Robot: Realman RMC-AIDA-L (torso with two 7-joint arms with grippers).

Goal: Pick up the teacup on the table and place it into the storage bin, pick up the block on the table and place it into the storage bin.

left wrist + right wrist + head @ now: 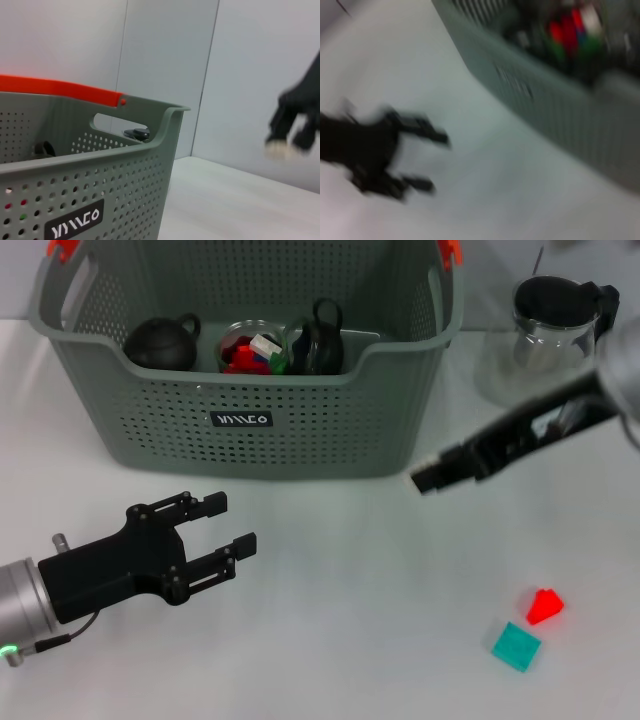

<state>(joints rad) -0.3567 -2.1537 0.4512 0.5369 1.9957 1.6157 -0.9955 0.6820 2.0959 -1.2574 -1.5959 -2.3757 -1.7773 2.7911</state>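
The storage bin (pixel 250 430) sits at the far side of the white bench (pixel 340 590), its perforated front wall with the black label (pixel 241 420) facing the robot and its rim dipping low in the middle of that wall. Orange clips (pixel 62 249) mark the two upper corners. Inside it lie a dark teapot (pixel 162 343), a glass cup holding coloured blocks (pixel 250 348) and a black-handled piece (pixel 322 335). To the bin's right, near its corner but apart from it, stands a glass pitcher (pixel 548 325) with a black lid.

In front of the bin the bench is broad and open. Only two blocks rest there, at the near right: a red block (pixel 545 606) and a teal block (pixel 516 646), just beside each other and well apart from the bin.

The left end effector (pixel 228 530) is low over the bench, near the front of the bin's left half, its two fingers spread well apart with nothing between them and nothing touching them. In the right wrist view it shows as a dark open fork (pixel 415 160) over bare bench, clear of the bin wall (pixel 555 115). The left wrist view looks along the bin's front wall (pixel 100 195) and its rim.

The right end effector (pixel 432 478) reaches in from the right, blurred, between the bin's right front corner and the blocks, touching neither; I cannot tell how far it is open
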